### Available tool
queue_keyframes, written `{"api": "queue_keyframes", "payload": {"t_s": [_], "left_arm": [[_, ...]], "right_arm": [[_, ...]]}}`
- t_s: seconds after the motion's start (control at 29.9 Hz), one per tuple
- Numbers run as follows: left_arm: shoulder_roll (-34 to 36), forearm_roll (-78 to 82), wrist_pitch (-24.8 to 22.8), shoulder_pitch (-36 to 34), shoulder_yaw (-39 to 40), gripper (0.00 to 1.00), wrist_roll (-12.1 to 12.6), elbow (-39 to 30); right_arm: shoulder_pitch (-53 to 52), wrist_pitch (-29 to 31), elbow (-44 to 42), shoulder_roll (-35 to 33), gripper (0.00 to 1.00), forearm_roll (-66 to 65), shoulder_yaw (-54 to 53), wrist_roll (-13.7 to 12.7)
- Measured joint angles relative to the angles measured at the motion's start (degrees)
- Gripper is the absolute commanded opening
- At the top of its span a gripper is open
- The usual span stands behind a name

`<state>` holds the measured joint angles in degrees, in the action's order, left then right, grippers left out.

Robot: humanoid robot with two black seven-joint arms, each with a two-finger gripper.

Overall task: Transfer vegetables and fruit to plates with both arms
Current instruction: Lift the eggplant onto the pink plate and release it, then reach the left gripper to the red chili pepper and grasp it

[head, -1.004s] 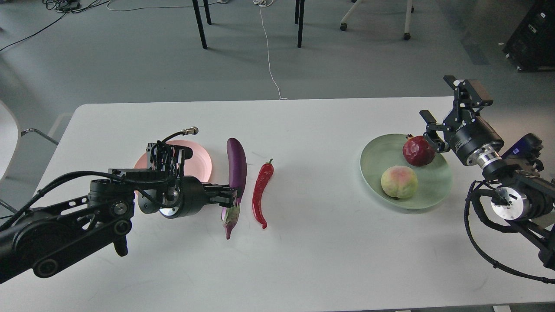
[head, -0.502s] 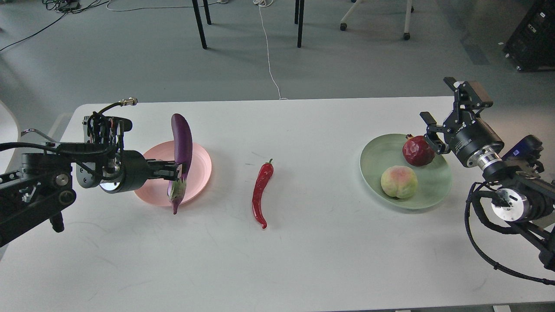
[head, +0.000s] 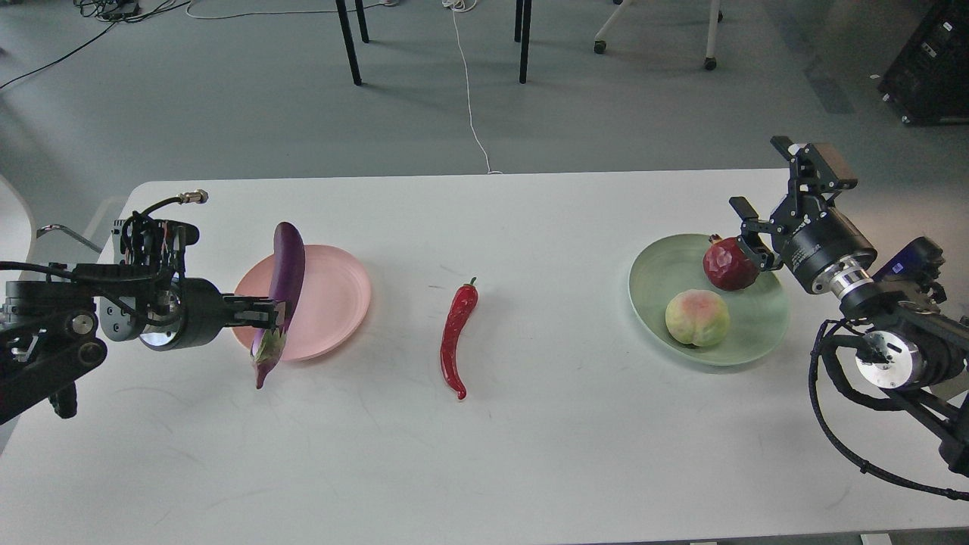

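My left gripper (head: 269, 314) is shut on the purple eggplant (head: 281, 291) near its calyx end and holds it over the left edge of the pink plate (head: 329, 299). Whether the eggplant touches the plate I cannot tell. The red chili pepper (head: 456, 333) lies on the table mid-left. The pale green plate (head: 746, 322) at the right holds the dark red pomegranate-like fruit (head: 727, 263) and the peach (head: 697, 318). My right gripper (head: 746, 231) is open just right of the red fruit, fingers apart, not gripping it.
The white table (head: 530, 454) carries everything; its far edge runs along the top and its left corner is rounded. Beyond it are chair legs (head: 348, 42) and a white cable (head: 469, 91) on the grey floor.
My left gripper lifted the eggplant from beside the chili and carried it left over the pink plate, then a little lower and further left. The right gripper barely moved.
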<state>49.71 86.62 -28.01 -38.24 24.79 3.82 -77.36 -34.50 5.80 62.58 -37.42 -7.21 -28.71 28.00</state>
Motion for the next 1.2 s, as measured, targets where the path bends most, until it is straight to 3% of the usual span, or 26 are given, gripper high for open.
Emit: {"api": "queue_keyframes", "payload": {"t_s": [0.07, 0.2, 0.47, 0.67, 0.77, 0.97, 1.2], "left_arm": [[0.31, 0.01, 0.00, 0.00, 0.00, 0.50, -0.08, 0.21], [0.52, 0.01, 0.00, 0.00, 0.00, 0.98, -0.25, 0.28], [0.34, -0.17, 0.00, -0.86, 0.99, 0.99, -1.63, -0.93], [-2.88, -0.45, 0.02, -5.38, 2.88, 0.99, -1.75, -6.47], [-7.61, -0.45, 0.02, -6.59, 2.82, 0.99, -0.70, -8.08], [-19.05, 1.27, 0.02, -6.61, 1.93, 0.98, 5.35, -6.18], [-28.60, 8.57, 0.01, -6.34, 0.29, 0.98, 6.05, 3.18]], "right_arm": [[0.03, 0.00, 0.19, -0.02, 0.99, 0.00, -0.02, 0.00], [0.04, 0.00, 0.26, -0.02, 0.99, 0.00, -0.03, 0.00], [0.04, 0.00, 0.27, -0.11, 0.99, 0.00, -0.03, 0.00], [0.04, 0.00, 0.28, -0.12, 0.99, 0.00, -0.04, 0.00], [0.04, 0.00, 0.27, -0.12, 0.99, 0.00, -0.03, 0.00], [0.33, -0.03, 0.20, -0.12, 0.99, 0.00, 0.05, 0.00], [0.85, -0.08, 0.09, -0.12, 0.99, -0.07, 0.13, 0.00]]}}
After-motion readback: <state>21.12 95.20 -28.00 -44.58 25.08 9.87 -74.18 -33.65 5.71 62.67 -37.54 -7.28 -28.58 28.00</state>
